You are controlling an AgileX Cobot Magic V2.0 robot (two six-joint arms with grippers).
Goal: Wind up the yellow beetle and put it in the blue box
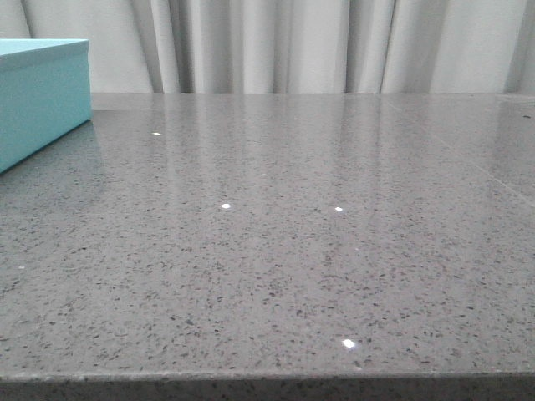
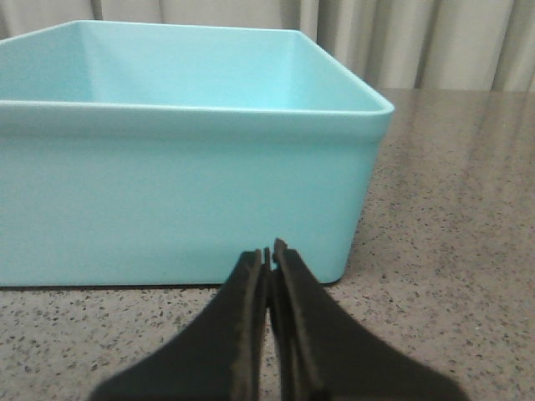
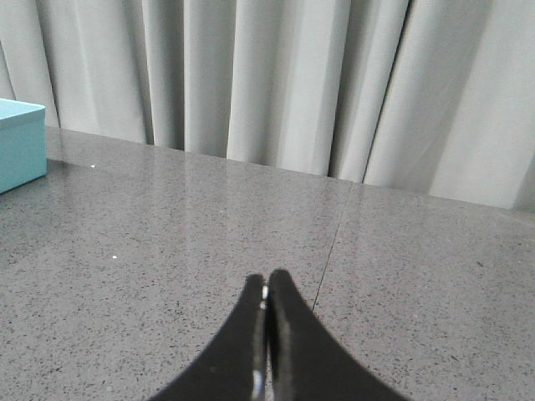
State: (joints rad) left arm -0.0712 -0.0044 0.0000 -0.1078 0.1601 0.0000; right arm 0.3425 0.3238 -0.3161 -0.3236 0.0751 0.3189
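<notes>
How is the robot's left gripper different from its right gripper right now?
The left gripper sits right in front of the blue box, low against its side wall; the right gripper has only bare grey table and curtain ahead. The box looks big from the left gripper's camera but shows only as a corner from the right one. Both are black, with jaws shut and holding nothing.

Blue box point(image 1: 38, 96) sits at the upper left of the front view, cut off by the frame edge, resting flat on the tabletop point(image 1: 276, 251). Light turquoise, matte, rounded corners. Left wrist view: it fills the upper left, top open, interior visible and bare. Yellow beetle not visible in any view.
</notes>
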